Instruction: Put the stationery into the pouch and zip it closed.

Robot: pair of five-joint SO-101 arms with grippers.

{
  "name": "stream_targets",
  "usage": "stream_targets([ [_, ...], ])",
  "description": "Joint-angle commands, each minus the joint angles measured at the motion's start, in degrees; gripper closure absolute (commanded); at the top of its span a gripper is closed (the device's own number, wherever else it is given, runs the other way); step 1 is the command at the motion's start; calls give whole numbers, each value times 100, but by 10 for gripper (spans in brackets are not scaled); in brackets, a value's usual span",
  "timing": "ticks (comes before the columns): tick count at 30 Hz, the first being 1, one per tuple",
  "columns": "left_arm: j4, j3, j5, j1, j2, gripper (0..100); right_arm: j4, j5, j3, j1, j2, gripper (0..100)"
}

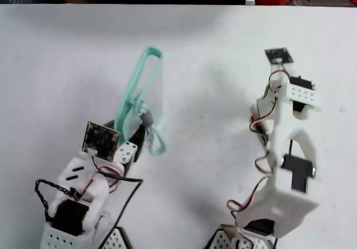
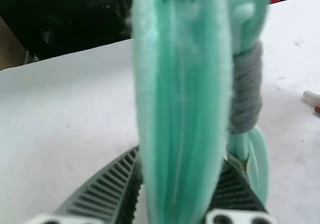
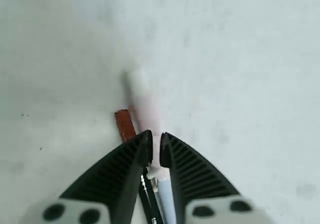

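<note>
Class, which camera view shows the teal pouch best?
The high view: the teal pouch appears end to end, held by the left gripper. The left wrist view gives a close stretch of it; the right wrist view faces pens.

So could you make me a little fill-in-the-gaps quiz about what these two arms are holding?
1. The left gripper is shut on a teal ___.
2. The right gripper is shut on a few ___.
3. The band wound round the teal thing's loop is coloured ___.
Missing words: pouch; pens; grey.
</note>
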Motion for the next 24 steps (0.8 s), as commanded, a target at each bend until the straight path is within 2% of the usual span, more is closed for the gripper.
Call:
stream_targets([
  [1, -158, 9, 9, -57, 4, 835, 171, 18, -114, -136, -1182, 981],
  [4, -158, 0, 9, -57, 4, 835, 224, 18, -79, -277, -1754, 981],
  [8, -158, 0, 9, -57, 4, 835, 189, 97, 9, -462, -1631, 974],
  [13, -158, 18, 9, -57, 4, 835, 119, 413, -369, -523, -462, 843],
  [17, -158, 18, 9, -57, 4, 835, 330, 413, -1231, -479, 699, 886],
  [24, -158, 26, 9, -57, 4, 835, 1182, 413, -2655, -391, 2097, 862],
])
